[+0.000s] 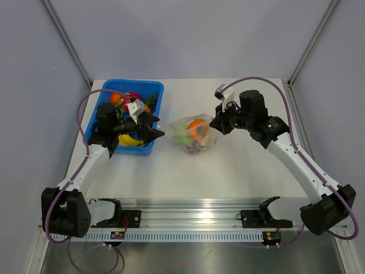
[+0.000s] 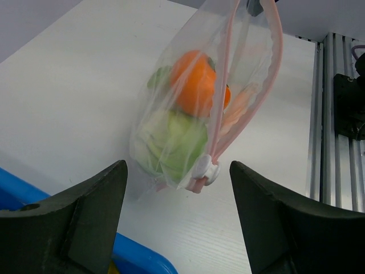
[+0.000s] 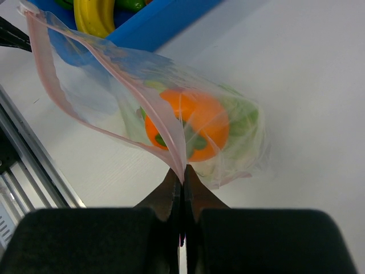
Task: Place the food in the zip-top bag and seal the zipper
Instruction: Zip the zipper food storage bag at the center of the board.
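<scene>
The bag (image 1: 194, 136) lies in the middle of the bench (image 1: 239, 177), with an orange (image 2: 197, 80) bell pepper and a cabbage (image 2: 171, 140) inside it. The right arm (image 1: 262, 123) is at the bag's 3 o'clock side, and its jaws are pressed together on the pink edge of the bag, holding that end up. The left arm (image 1: 114, 128) is at the bag's 9 o'clock side, just over the edge of the blue tray (image 1: 149, 87). Its jaws are wide apart and hold nothing. The mouth of the bag is open, with the two sides of the pink zipper (image 3: 171, 134) pulled away from each other. A small white slider (image 2: 209, 169) sits on the end of the zipper nearest the left jaws. I think the job is now at the zipping part, though bananas (image 3: 97, 14) and other food are in the tray at 10 o'clock on the bench. Next, the left jaws should move to the slider, close on it, and pull it along the pink strip toward 3 o'clock. The right jaws should let go of the bag as the left jaws close.
</scene>
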`<action>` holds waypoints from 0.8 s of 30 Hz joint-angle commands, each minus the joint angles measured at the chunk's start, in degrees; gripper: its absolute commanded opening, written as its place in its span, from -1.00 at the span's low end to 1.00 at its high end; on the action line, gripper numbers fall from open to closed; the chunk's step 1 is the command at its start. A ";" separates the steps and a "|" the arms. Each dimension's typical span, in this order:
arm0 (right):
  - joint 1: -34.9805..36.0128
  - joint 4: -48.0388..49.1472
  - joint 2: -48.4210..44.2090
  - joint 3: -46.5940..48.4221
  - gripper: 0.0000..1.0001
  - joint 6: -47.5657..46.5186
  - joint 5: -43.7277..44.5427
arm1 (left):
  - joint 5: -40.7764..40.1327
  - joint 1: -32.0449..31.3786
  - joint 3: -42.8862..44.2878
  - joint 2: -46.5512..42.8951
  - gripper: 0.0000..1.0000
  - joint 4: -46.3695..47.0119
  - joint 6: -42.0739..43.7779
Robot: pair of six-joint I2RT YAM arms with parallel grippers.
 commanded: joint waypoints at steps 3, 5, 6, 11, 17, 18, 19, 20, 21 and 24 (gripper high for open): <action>-0.88 1.83 -0.69 3.14 -1.00 0.89 -1.53 | -0.54 -0.80 -1.93 2.52 0.40 11.36 -6.48; -0.88 1.92 -0.86 2.61 -1.00 1.07 -1.71 | -1.41 -1.15 -4.38 2.70 0.34 18.71 -11.12; -0.96 1.74 -0.60 2.61 -1.00 1.07 -1.71 | -1.76 -1.50 -5.09 2.70 0.32 20.85 -12.28; -1.66 -0.45 0.80 4.62 -0.99 2.82 -1.88 | -3.79 -2.29 -4.84 5.24 0.00 24.13 -15.63; -1.76 -6.14 2.74 6.91 -0.86 3.53 -0.31 | -4.93 -2.29 -4.14 6.74 -1.00 30.10 -20.64; -1.67 -7.82 3.44 7.96 -0.58 3.27 0.13 | -5.37 -2.29 -3.78 6.74 -1.00 29.40 -20.64; -1.75 -9.58 4.40 10.67 -0.43 3.27 0.74 | -5.37 -2.29 -3.00 6.74 -1.00 27.91 -20.38; -1.75 -13.34 4.76 12.52 -0.32 3.27 1.01 | -5.37 -2.29 -2.64 6.65 -1.00 27.20 -20.29; -1.76 -15.29 5.20 14.80 -0.21 3.35 0.67 | -5.28 -2.29 -2.20 6.57 -1.00 26.41 -20.29; 2.00 -19.60 5.38 27.17 -0.01 2.14 5.46 | -4.24 -2.29 -1.94 6.04 -1.00 25.61 -20.11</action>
